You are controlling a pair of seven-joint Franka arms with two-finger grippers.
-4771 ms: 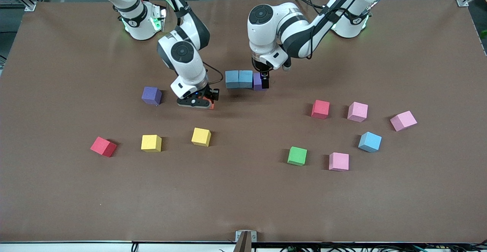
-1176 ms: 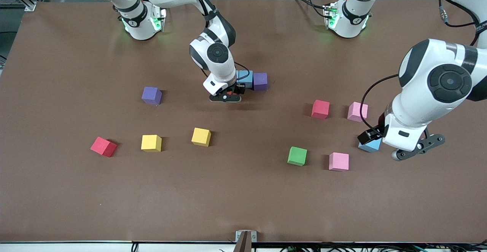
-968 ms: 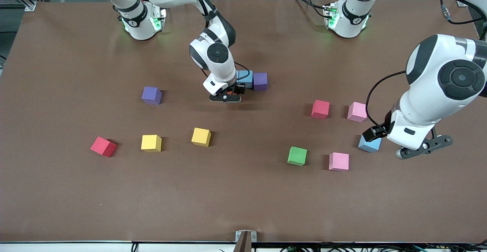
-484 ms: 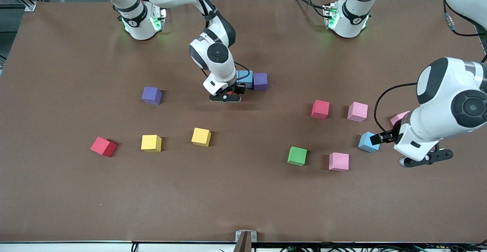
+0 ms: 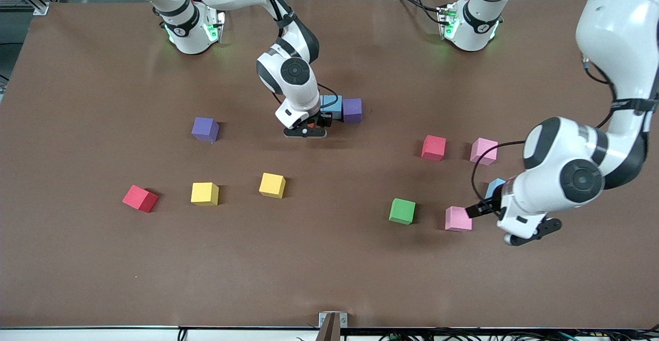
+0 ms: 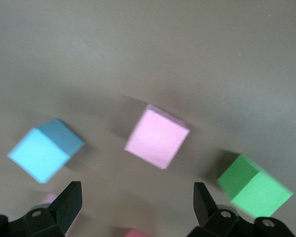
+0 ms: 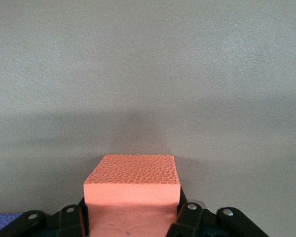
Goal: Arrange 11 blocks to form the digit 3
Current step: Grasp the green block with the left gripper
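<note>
Gripping orange block (image 7: 132, 190) w/ right claw (image 5: 308, 126) beside blue block (image 5: 333, 106), left claw (image 6: 137, 207) spread wide over pink block (image 5: 457, 219)

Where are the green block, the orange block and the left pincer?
green block (image 5: 402, 211), front view, middle of its top face
orange block (image 7: 132, 177), right wrist view, top face, clamped in the right pincer
left pincer (image 6: 138, 210), left wrist view, midway between its open fingertips, above the table near the pink block
</note>
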